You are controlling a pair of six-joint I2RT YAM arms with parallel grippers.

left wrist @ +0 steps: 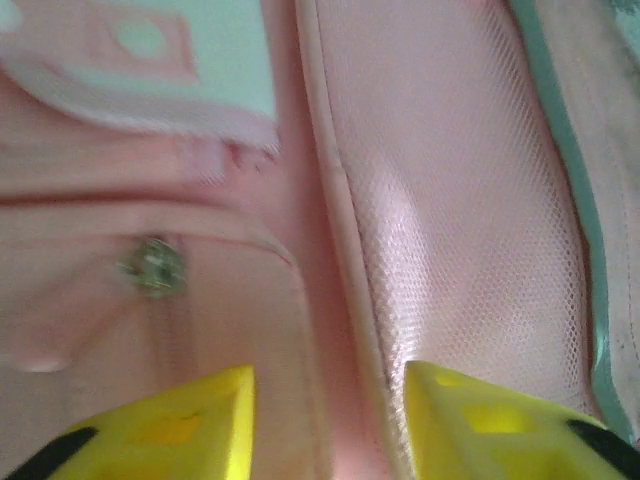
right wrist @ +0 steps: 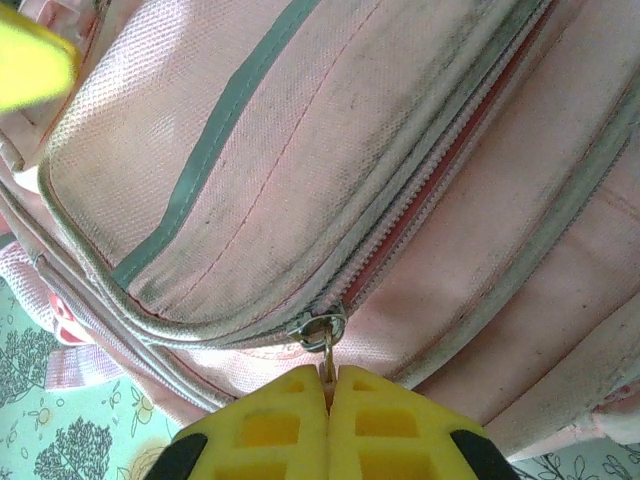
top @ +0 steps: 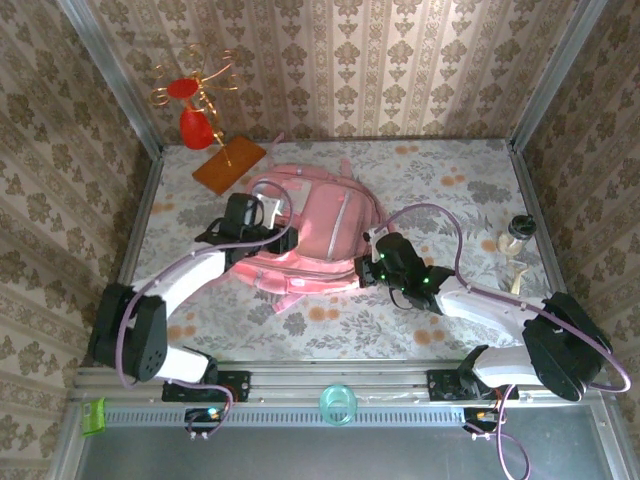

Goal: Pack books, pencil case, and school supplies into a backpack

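Observation:
The pink backpack (top: 318, 232) lies flat in the middle of the table. My left gripper (top: 279, 238) hovers over its left side. In the left wrist view its yellow fingers (left wrist: 200, 420) stand apart over the pink fabric (left wrist: 440, 200), beside a piped seam, gripping nothing. My right gripper (top: 361, 268) is at the bag's right edge. There its gripper (right wrist: 328, 382) is shut on the metal zipper pull (right wrist: 322, 332), and the zip (right wrist: 440, 170) gapes slightly beyond the slider. The books, pencil case and school supplies are out of view.
An orange-brown board (top: 228, 163) with a gold wire stand and red pieces sits at the back left. A small jar (top: 517, 232) and a pale object (top: 520, 272) stand near the right wall. A teal cup (top: 338, 403) rests on the front rail.

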